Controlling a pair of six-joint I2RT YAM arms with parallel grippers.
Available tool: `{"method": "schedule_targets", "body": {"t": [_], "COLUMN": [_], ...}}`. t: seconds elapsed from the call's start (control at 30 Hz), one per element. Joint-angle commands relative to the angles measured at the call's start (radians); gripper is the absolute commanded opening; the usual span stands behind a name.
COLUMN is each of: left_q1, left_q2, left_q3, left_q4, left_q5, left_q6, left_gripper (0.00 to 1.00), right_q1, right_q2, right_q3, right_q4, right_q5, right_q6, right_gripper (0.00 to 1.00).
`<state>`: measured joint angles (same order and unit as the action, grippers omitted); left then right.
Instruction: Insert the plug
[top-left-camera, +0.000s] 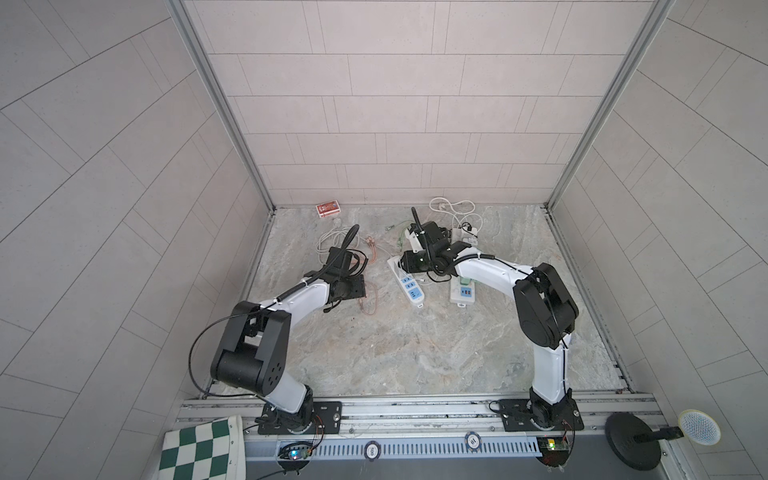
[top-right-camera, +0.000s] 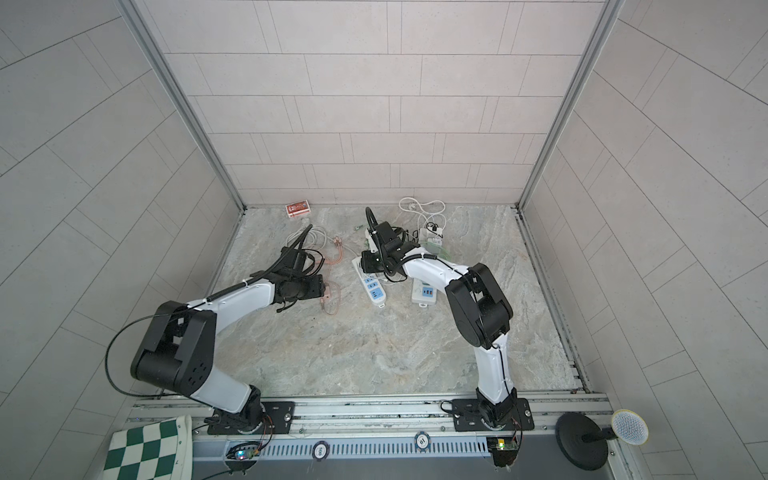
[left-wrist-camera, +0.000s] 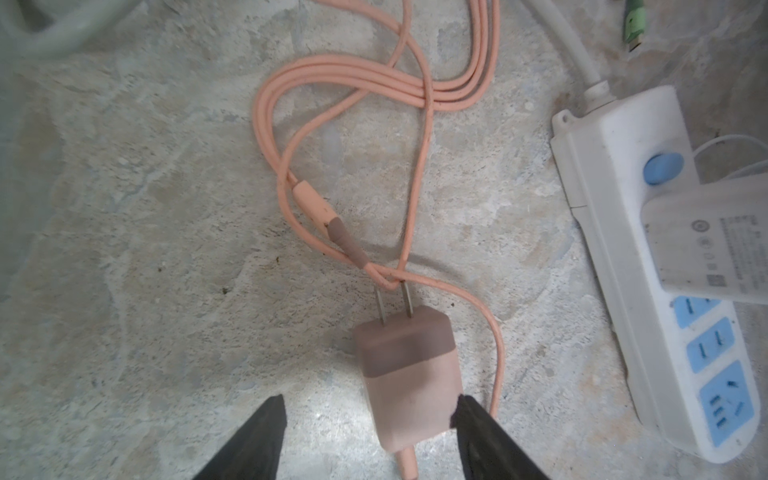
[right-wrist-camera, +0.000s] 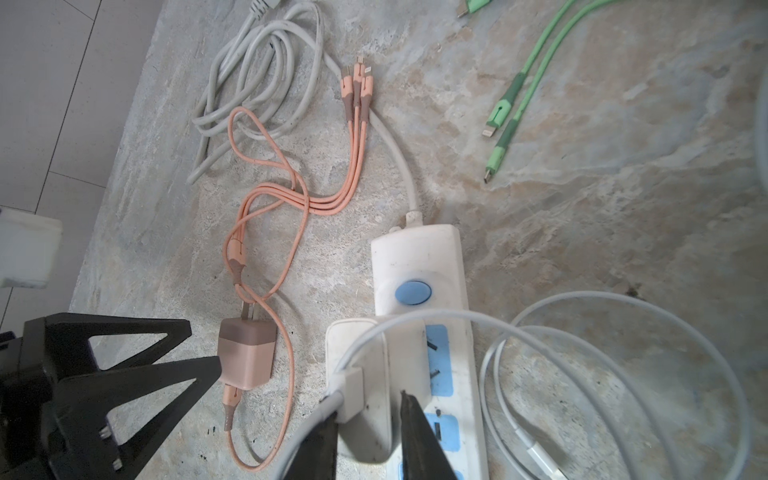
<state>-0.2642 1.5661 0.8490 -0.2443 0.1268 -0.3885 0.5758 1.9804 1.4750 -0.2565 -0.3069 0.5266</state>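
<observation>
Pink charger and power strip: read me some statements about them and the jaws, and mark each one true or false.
1. The pink charger lies flat on the stone tabletop, prongs bare. True.
2. The left jaws are clamped shut on it. False: they stand open, with the charger between them.
3. The right jaws grip the white adapter standing on the power strip. True.
4. The green cables are plugged into the strip. False: they lie loose on the tabletop, apart from it.
5. The strip's button is red. False: it is blue.
</observation>
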Motion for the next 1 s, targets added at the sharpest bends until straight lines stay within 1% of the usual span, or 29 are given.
{"method": "schedule_targets", "body": {"t": [0.0, 0.17, 0.33, 0.6, 0.67, 0.77, 0.87, 0.97], "left_q1": [0.002, -0.008, -0.011, -0.037, -0.044, -0.052, -0.055, -0.066], "left_q2": [0.04, 0.069, 0.085, 0.11, 0.115, 0.112, 0.081, 0.023], "left_q3": [0.029, 0.042, 0.056, 0.053, 0.046, 0.021, -0.031, -0.116], "left_q4": [0.004, 0.003, 0.01, 0.015, 0.024, 0.041, 0.077, 0.185], "left_q5": [0.014, 0.015, 0.021, 0.045, 0.055, 0.076, 0.113, 0.133], "left_q6": [-0.002, -0.003, -0.008, -0.028, -0.04, -0.072, -0.133, -0.225], "left_gripper": [0.72, 0.72, 0.72, 0.7, 0.67, 0.67, 0.65, 0.62], "right_q1": [-0.008, -0.008, -0.008, -0.011, -0.011, -0.01, -0.011, -0.011], "right_q2": [0.039, 0.001, -0.028, -0.082, -0.099, -0.133, -0.176, -0.23], "right_q3": [-0.05, -0.015, 0.008, 0.005, -0.003, -0.027, -0.058, -0.096], "right_q4": [-0.178, -0.186, -0.178, -0.194, -0.201, -0.202, -0.213, -0.227], "right_q5": [0.09, 0.081, 0.044, 0.071, 0.084, 0.083, 0.101, 0.116], "right_q6": [-0.022, -0.027, -0.025, -0.026, -0.029, -0.035, -0.044, -0.055], "right_gripper": [0.27, 0.3, 0.33, 0.36, 0.36, 0.37, 0.39, 0.4]}}
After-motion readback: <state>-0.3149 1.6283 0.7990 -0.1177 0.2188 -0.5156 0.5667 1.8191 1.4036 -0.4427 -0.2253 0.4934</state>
